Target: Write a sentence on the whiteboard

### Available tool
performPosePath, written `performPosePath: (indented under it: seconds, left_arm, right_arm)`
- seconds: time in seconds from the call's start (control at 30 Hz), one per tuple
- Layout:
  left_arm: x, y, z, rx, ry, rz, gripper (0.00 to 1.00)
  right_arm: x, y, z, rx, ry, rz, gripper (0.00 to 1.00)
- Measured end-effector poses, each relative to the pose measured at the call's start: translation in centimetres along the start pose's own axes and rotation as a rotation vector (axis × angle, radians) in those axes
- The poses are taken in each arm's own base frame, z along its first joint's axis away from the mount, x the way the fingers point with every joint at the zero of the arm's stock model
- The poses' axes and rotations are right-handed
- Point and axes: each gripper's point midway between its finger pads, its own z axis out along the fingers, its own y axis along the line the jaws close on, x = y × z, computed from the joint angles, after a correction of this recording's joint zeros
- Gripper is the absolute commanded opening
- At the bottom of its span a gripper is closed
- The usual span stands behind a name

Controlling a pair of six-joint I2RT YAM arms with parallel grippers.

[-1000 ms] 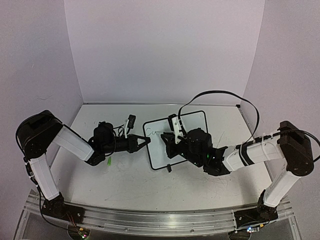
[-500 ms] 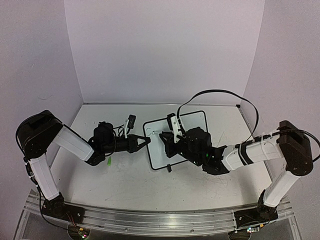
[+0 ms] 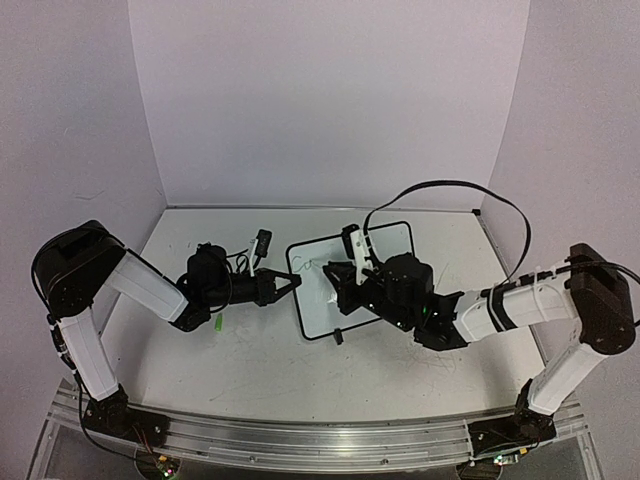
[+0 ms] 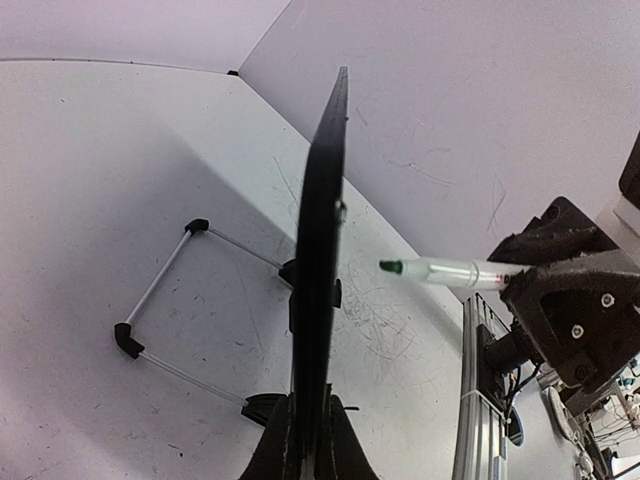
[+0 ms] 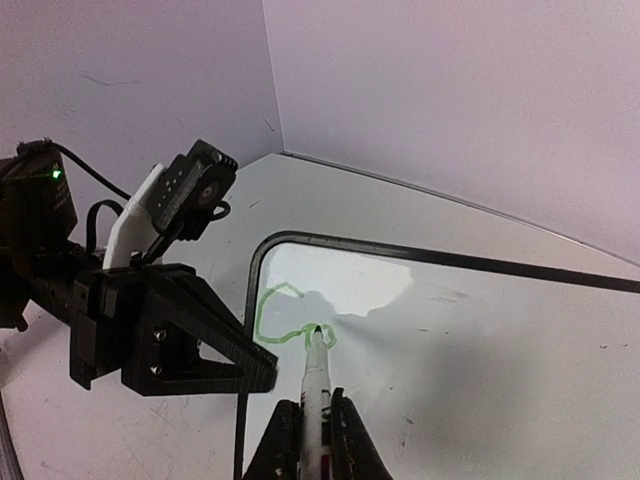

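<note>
Overhead: whiteboard (image 3: pixel 390 245) mid-table, left edge pinched by left gripper (image 3: pixel 290 284), right gripper (image 3: pixel 336 288) at its face. Next, left wrist: board edge-on, propped on wire stand (image 4: pixel 160 300), fingers (image 4: pixel 285 450) clamped tight on frame, marker (image 4: pixel 450 271) tip close by. Lastly, right wrist: fingers (image 5: pixel 280 440) closed around marker, tip at green writing (image 5: pixel 272 318) near a rounded corner.

We see soft, even, faintly violet light, with some glare on the whiteboard. In our right wrist view, grey shadow covers the black-framed white board (image 5: pixel 480 330) except one bright patch.
</note>
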Motion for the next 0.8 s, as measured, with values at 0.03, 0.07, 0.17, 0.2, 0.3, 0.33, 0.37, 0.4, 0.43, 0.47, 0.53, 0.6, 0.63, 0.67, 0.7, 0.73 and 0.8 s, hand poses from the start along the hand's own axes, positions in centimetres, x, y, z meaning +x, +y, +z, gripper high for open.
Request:
performPosePath:
  seconds: [0.03,0.07,0.17,0.2,0.3,0.33,0.37,0.4,0.43,0.47,0.53,0.6,0.63,0.67,0.7,0.73,0.8]
  left_arm:
    - [0.0,-0.01,0.0,0.0,0.0,0.0,0.0]
    - [0.01,-0.01,0.0,0.0,0.0,0.0,0.0]
    - [0.01,-0.01,0.0,0.001,0.0,0.0,0.0]
    - [0.01,-0.01,0.0,0.001,0.001,0.0,0.0]
    - [0.02,-0.03,0.0,0.002,0.001,0.0,0.0]
    - [0.02,-0.04,0.0,0.002,0.001,0.0,0.0]
    - [0.03,-0.05,0.0,0.003,0.002,0.0,0.0]
    - [0.04,-0.06,0.0,0.003,0.002,0.0,0.0]
    - [0.04,-0.06,0.0,0.003,0.002,0.0,0.0]
    - [0.04,-0.06,0.0,0.004,0.002,0.0,0.0]
    - [0.04,-0.07,0.0,0.004,0.002,0.0,0.0]
    - [0.04,-0.07,0.0,0.004,0.003,0.0,0.0]
    - [0.04,-0.07,0.0,0.004,0.003,0.0,0.0]
    - [0.05,-0.07,0.0,0.004,0.003,0.0,0.0]
    - [0.05,-0.07,0.0,0.004,0.003,0.0,0.0]
    - [0.05,-0.07,0.0,0.004,0.003,0.0,0.0]
    - [0.05,-0.07,0.0,0.004,0.003,0.0,0.0]
  right_arm:
    - [-0.15,-0.1,0.05,-0.003,-0.005,0.003,0.0]
    - [-0.2,-0.24,0.09,-0.004,-0.006,0.004,0.0]
    - [-0.3,-0.56,0.15,0.001,-0.009,0.005,0.0]
    - [-0.31,-0.57,0.15,0.001,-0.009,0.003,0.0]
    - [-0.28,-0.57,0.22,0.002,-0.008,-0.002,0.0]
    - [-0.27,-0.56,0.27,0.002,-0.008,-0.003,0.0]
    - [-0.24,-0.56,0.31,0.003,-0.007,-0.005,0.0]
    - [-0.23,-0.57,0.32,0.003,-0.006,-0.005,0.0]
    - [-0.22,-0.59,0.32,0.004,-0.006,-0.006,0.0]
    - [-0.23,-0.62,0.33,0.007,-0.006,-0.006,0.0]
    - [-0.25,-0.69,0.35,0.011,-0.007,-0.006,0.0]
    - [-0.2,-0.78,0.39,0.016,-0.007,-0.006,0.0]
    - [-0.15,-0.84,0.41,0.02,-0.006,-0.006,0.0]
    - [-0.07,-0.91,0.43,0.024,-0.005,-0.007,0.0]
    - [0.02,-0.98,0.47,0.028,-0.003,-0.007,0.0]
    - [0.11,-1.04,0.5,0.031,-0.002,-0.008,0.0]
    - [0.35,-1.1,0.58,0.035,0.003,-0.01,0.0]
